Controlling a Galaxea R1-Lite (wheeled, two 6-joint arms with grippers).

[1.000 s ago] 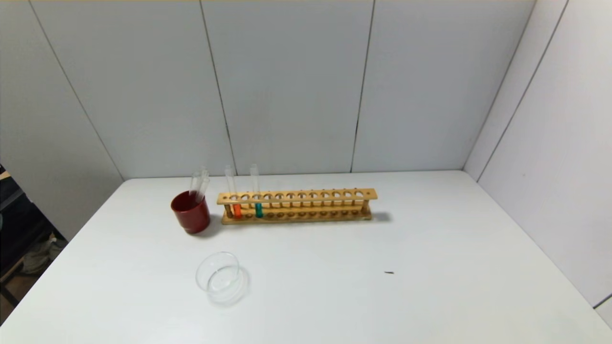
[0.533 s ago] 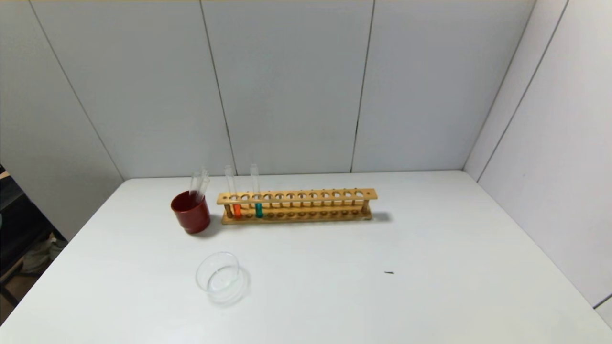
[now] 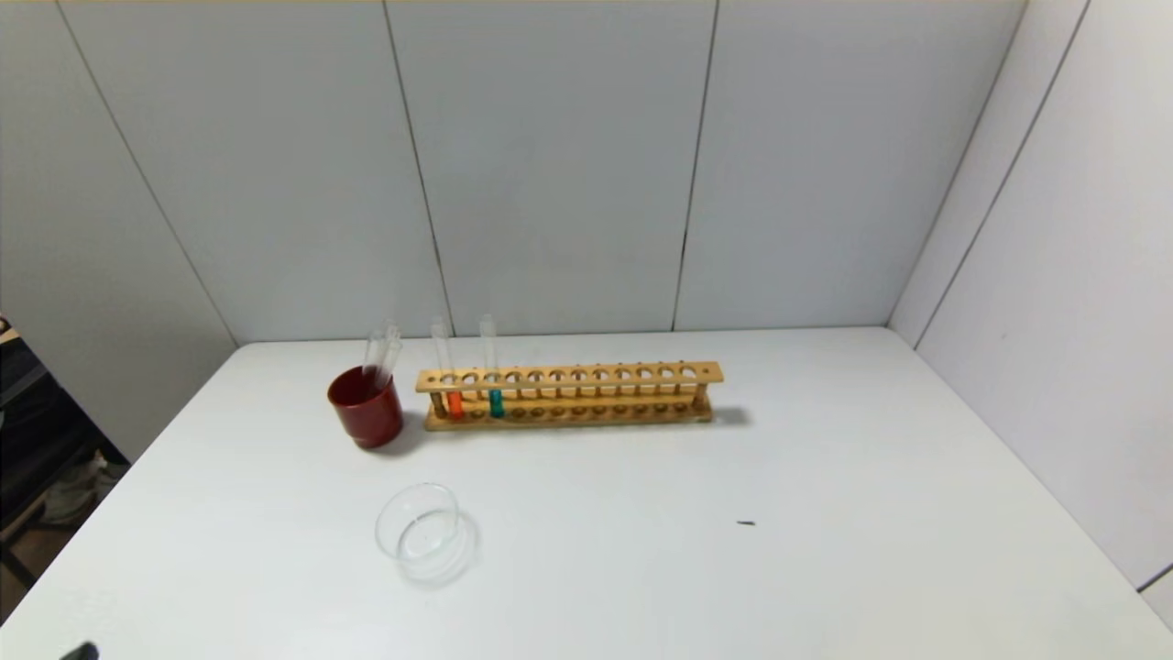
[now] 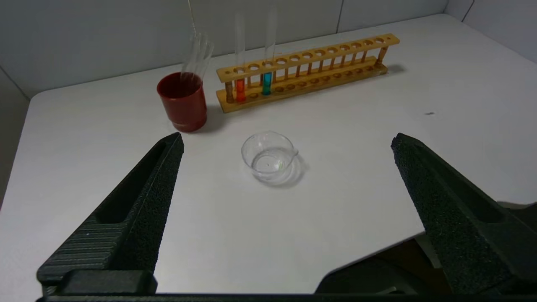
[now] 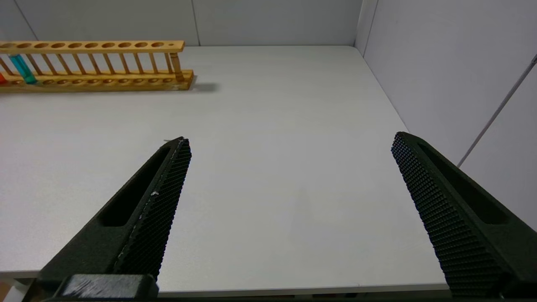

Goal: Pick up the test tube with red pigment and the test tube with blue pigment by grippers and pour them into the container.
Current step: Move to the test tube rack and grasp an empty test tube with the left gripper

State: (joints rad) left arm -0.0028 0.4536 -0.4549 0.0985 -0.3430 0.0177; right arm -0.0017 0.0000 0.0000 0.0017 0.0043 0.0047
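Pale grey panelled walls close in a white bench (image 3: 825, 513) on 3 sides. From the fingers outward: the left gripper (image 4: 287, 140) hangs high at the near edge of the bench, its 2 black fingers (image 4: 138, 197) spread wide and holding nothing. The right gripper (image 5: 289, 140) sits at the near edge on the right side, fingers (image 5: 444, 209) equally wide and empty.

Between the left fingers in that wrist view lies the container (image 4: 269, 157), a small clear dish with a pouring lip, apparently empty. Beyond it stands a wooden rack (image 3: 568, 394) with 2 tubes upright at its left end: the test tube with red pigment (image 3: 451, 390) nearest the end, and the test tube with blue pigment (image 3: 493, 385) a couple of holes to the right. Just beside the rack's left end is a dark red cup (image 3: 367, 408) holding a few clear tubes (image 3: 381, 353).

The step in hand looks like the first reach, nothing yet picked up. To do it well, I would bring the left gripper over the container, not through it, and approach the red tube above the rack's top rail, where the bare glass stands free. The blue tube and the cup's leaning tubes are close neighbours, so the fingers should narrow before arrival. Grip gently, as thin glass slips and cracks, then lift straight up to clear the hole.
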